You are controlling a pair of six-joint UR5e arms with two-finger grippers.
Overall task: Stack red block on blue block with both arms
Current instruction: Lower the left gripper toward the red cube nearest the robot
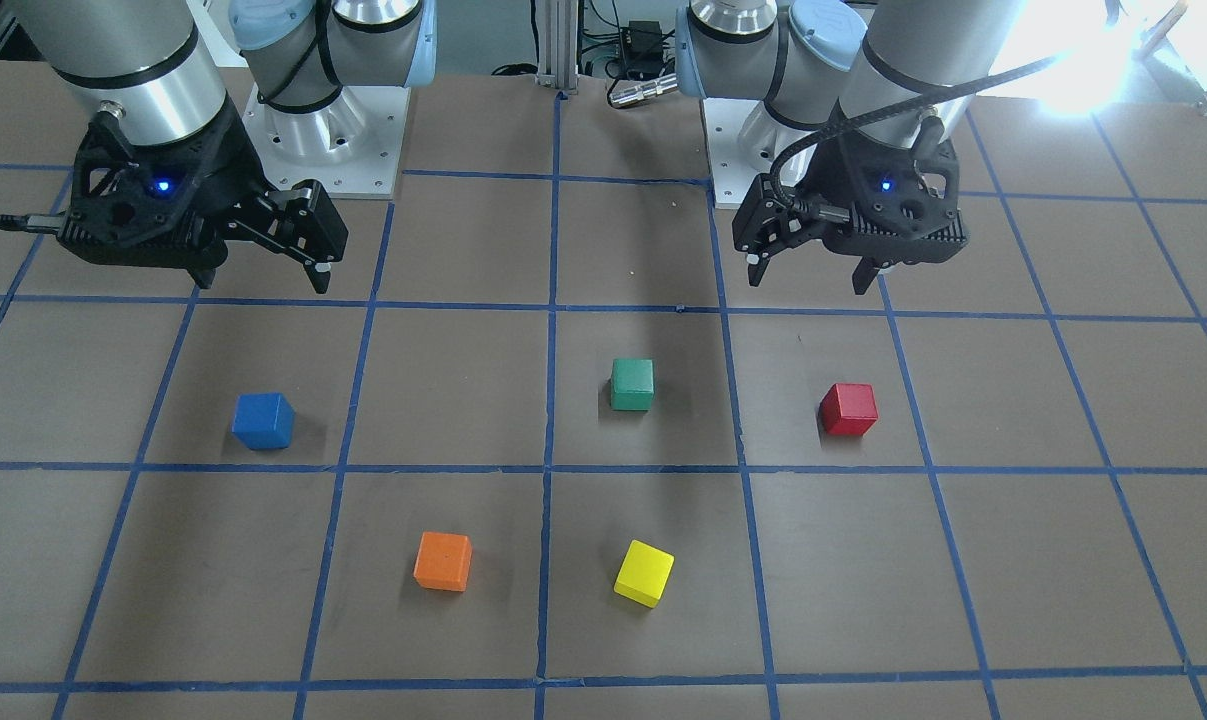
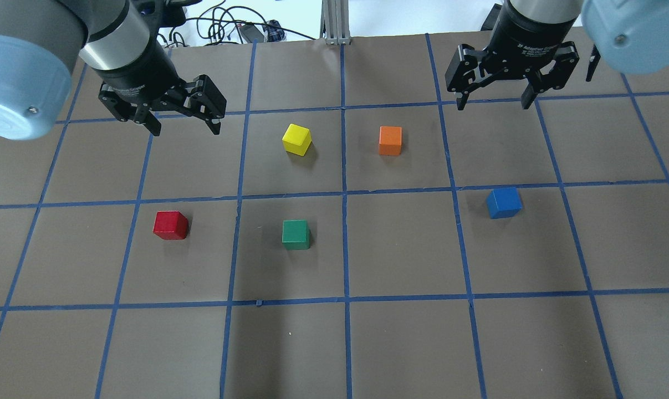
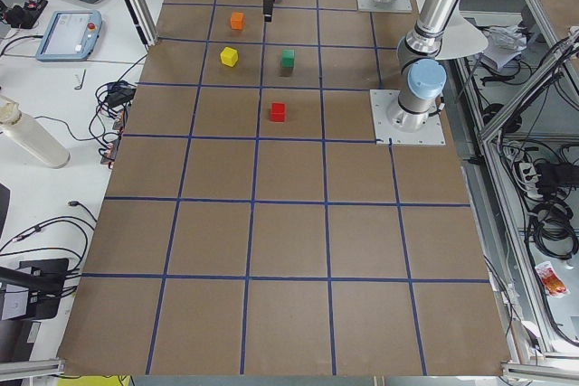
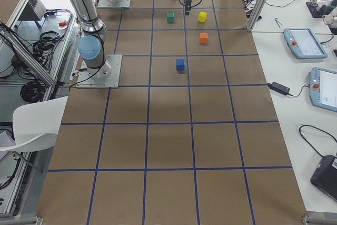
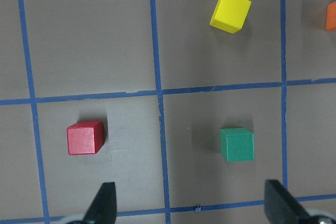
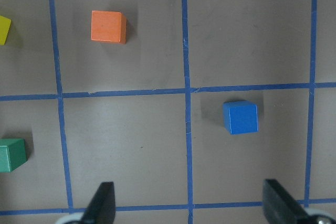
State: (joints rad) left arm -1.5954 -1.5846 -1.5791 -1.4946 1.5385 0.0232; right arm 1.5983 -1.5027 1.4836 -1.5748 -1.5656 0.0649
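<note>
The red block (image 2: 170, 225) sits on the brown table on my left side, also in the left wrist view (image 5: 85, 137) and the front view (image 1: 848, 409). The blue block (image 2: 504, 203) sits on my right side, also in the right wrist view (image 6: 240, 117) and the front view (image 1: 263, 420). My left gripper (image 2: 185, 128) is open and empty, high above the table beyond the red block. My right gripper (image 2: 493, 104) is open and empty, high above the table beyond the blue block. The two blocks lie far apart.
A green cube (image 2: 296, 234), a yellow cube (image 2: 297, 139) and an orange cube (image 2: 390, 140) lie between the two task blocks. The table is marked with a blue tape grid. The arm base plates (image 1: 328, 140) stand at the robot's edge.
</note>
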